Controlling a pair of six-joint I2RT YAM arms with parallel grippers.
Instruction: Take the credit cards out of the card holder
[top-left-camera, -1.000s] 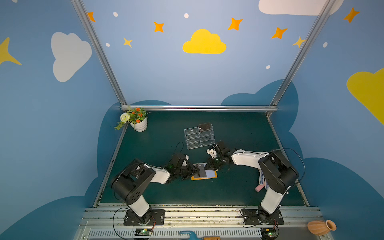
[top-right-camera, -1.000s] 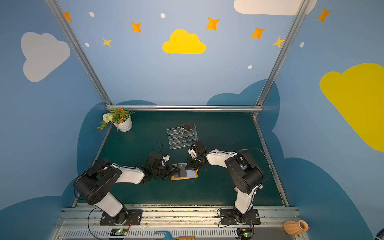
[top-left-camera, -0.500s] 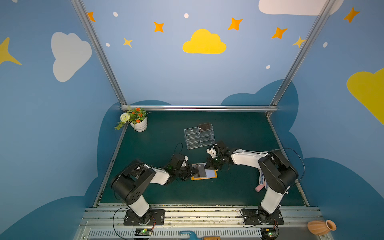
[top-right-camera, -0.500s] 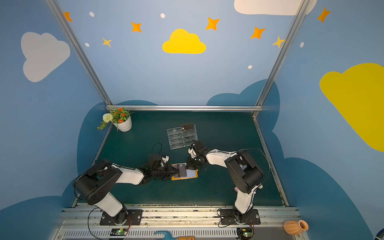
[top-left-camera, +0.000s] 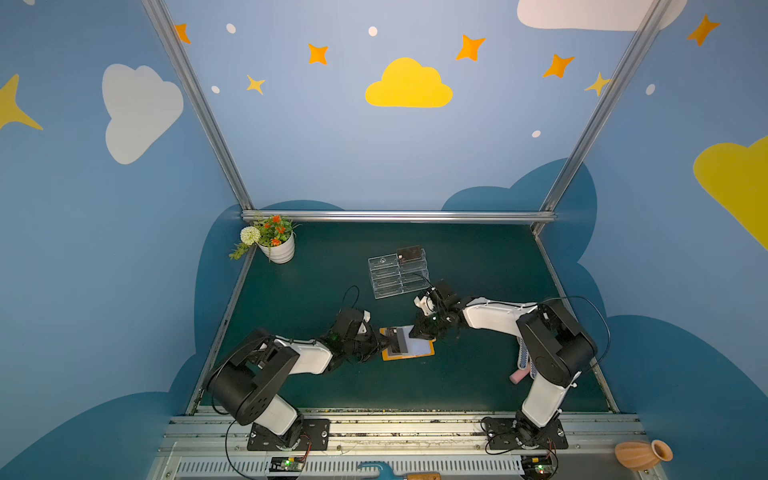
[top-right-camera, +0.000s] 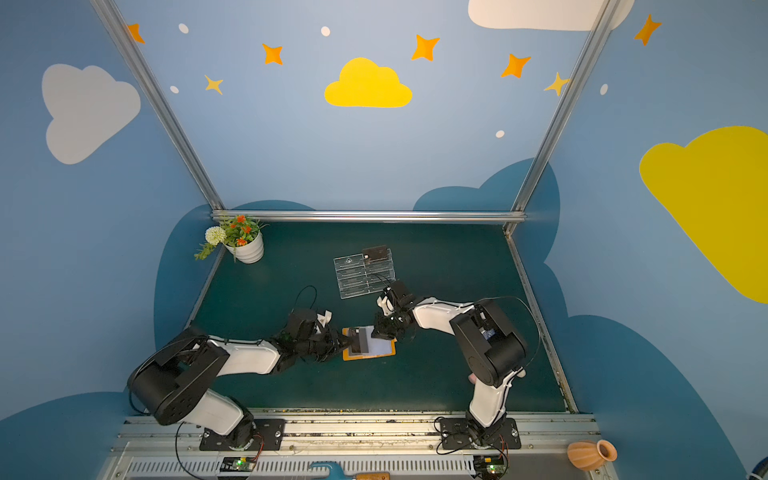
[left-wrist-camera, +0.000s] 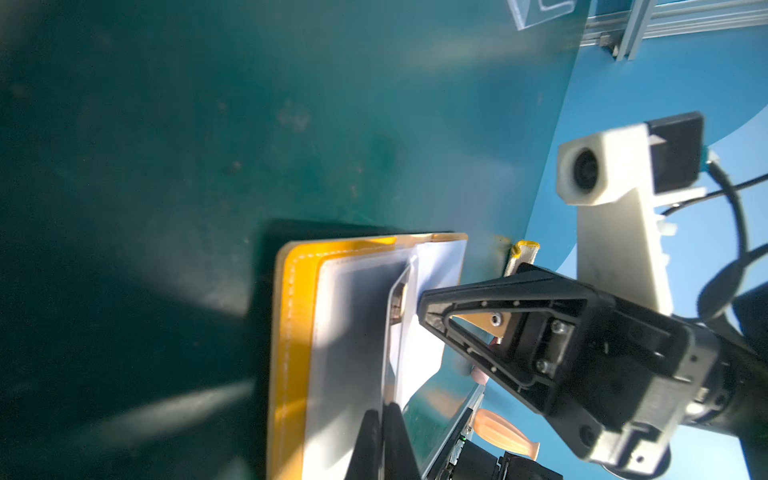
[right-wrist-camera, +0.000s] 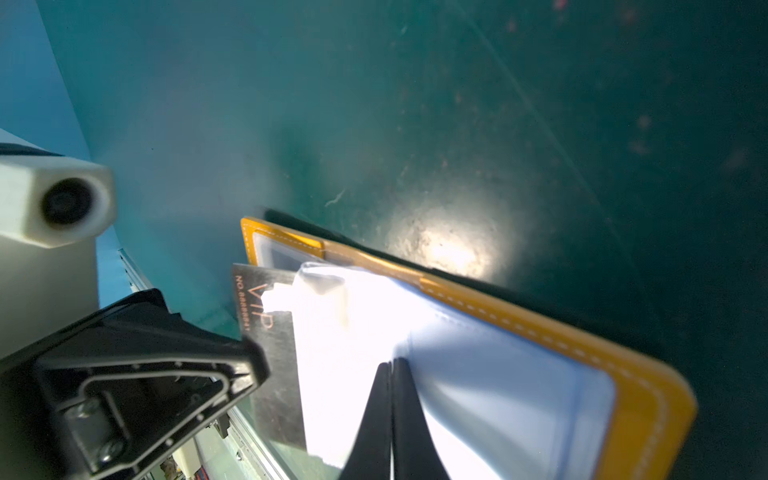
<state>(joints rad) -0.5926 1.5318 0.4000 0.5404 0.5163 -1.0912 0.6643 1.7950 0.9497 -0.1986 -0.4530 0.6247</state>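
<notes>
we look down on a dark green bench (top-left-camera: 478, 374) in a blue booth painted with clouds and stars. two white and black robot arms reach in from the near edge and meet at its middle, the left arm (top-left-camera: 291, 357) from the left, the right arm (top-left-camera: 498, 316) from the right. just behind them a clear stand (top-left-camera: 392, 276) of tiered trays rests on the bench, with a second dark card (top-left-camera: 409, 252) at its far right corner.

between the arms the card holder (right-wrist-camera: 540, 332), an orange-yellow booklet, lies open and flat, its clear sleeve page (right-wrist-camera: 478, 395) facing up. one credit card (right-wrist-camera: 278, 390), dark and marked "vip", sticks partway out of the sleeve on the side towards the left arm. its long axis runs front to back on the bench, across the line between the arms.

the left claw (left-wrist-camera: 383, 411) is pressed together and, as far as we can judge, pinches the card's free edge, which shows edge-on between its fingers. the right claw (right-wrist-camera: 390, 363) is also pressed together, tips down on the sleeve page just beside the card; whether it nips the plastic or only pins it we cannot tell.

we judge the coming move a straight pull: the card lies right at the left claw, the nearer of the two, and should slide out towards the left arm, away from the right claw that steadies the booklet.
</notes>
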